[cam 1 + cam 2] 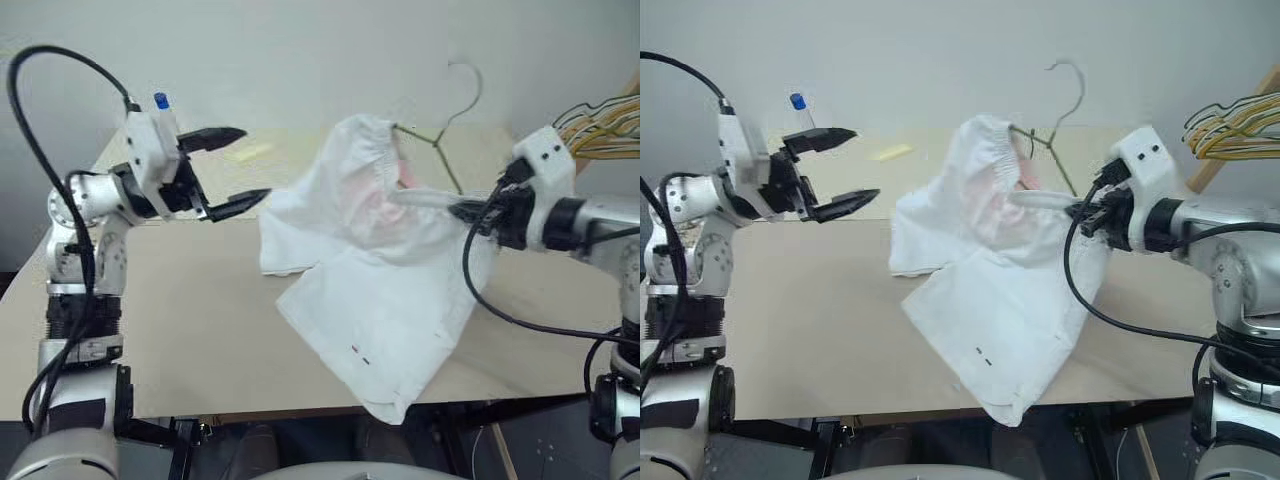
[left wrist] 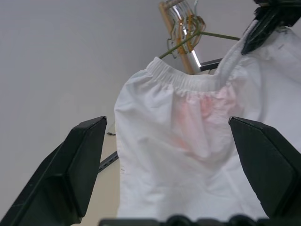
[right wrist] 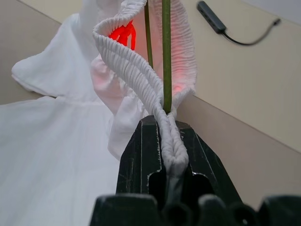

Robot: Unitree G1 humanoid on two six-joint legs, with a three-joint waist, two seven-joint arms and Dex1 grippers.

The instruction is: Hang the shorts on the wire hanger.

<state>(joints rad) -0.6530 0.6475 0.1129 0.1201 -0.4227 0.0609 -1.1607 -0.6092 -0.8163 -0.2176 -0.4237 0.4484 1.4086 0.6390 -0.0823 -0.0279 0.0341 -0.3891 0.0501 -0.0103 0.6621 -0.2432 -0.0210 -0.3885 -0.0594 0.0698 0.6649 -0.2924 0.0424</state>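
The white shorts (image 1: 370,270) hang lifted over the table, the gathered waistband (image 3: 136,70) uppermost and pink-marked. One leg droops past the table's front edge. The thin wire hanger (image 1: 437,140) runs through the waistband, and its hook rises behind the cloth. My right gripper (image 1: 460,208) comes in from the right, shut on the waistband and the hanger's wire (image 3: 166,56) together. To the left of the shorts my left gripper (image 1: 255,165) is open and apart from the cloth, with nothing between its fingers (image 2: 75,169). In the left wrist view the shorts (image 2: 188,141) face that gripper.
The beige table (image 1: 200,320) lies under both arms. A bunch of yellowish hangers (image 1: 610,125) with a wooden pole sticks in at the far right. A small yellow strip (image 1: 250,152) lies at the back. A dark hub with a cable (image 3: 211,16) lies on the table.
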